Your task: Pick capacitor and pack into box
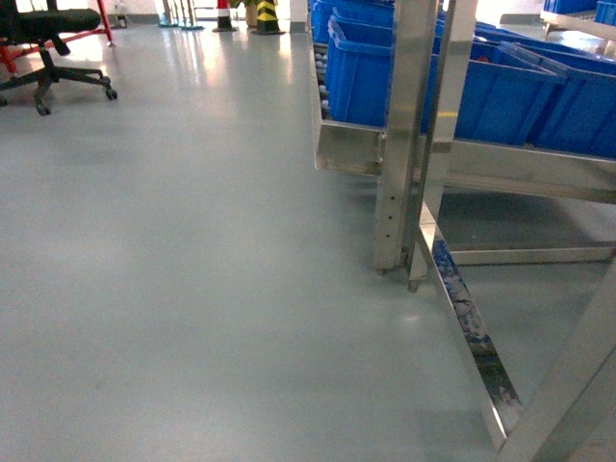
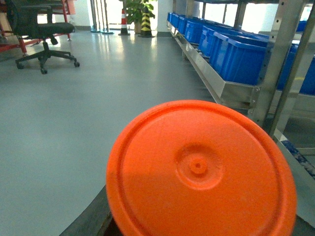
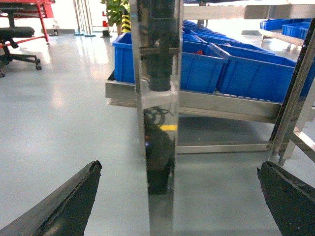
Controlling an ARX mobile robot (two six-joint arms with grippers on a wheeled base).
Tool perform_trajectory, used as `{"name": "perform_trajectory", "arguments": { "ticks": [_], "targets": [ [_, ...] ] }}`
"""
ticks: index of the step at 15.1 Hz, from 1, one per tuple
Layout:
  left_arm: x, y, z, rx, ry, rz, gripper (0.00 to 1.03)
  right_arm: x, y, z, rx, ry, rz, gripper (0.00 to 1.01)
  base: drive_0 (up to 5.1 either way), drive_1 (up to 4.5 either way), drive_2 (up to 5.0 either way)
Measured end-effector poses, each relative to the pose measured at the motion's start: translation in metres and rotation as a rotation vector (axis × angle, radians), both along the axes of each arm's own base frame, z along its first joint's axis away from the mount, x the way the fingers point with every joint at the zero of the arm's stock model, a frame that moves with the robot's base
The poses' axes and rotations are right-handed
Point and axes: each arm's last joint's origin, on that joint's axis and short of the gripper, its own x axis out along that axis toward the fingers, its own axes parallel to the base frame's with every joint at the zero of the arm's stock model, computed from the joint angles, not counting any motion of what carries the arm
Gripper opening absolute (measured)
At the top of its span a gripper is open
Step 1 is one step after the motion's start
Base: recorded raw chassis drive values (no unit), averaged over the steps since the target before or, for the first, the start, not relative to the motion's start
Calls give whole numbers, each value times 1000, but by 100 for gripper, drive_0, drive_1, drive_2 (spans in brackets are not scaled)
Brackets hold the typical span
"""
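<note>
Head view, grey floor [image 1: 173, 289], blue bins [image 1: 500, 91] on steel rack [image 1: 404, 144], office chair [image 1: 53, 43] far left, left wrist view, orange round lid [image 2: 199, 172] filling foreground, left gripper holding it, right wrist view, right gripper [image 3: 179, 196] spread wide before rack post [image 3: 157, 123], capacitor and box unseen.

Orange disc [image 2: 202, 172] fills left wrist view, bottom cut off; left fingers hidden behind it. Right fingers [image 3: 64, 204] cropped beside steel post [image 3: 157, 118]. Bins' [image 1: 500, 91] contents unreadable.
</note>
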Motion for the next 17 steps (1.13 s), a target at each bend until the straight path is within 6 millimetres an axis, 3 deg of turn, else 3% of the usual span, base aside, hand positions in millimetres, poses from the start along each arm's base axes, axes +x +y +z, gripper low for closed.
{"name": "perform_trajectory", "arguments": {
  "ticks": [17],
  "targets": [
    [0, 0, 0, 0, -2, 0, 44, 0, 0, 0, 0, -3, 0, 98, -498, 242, 242]
  ]
}}
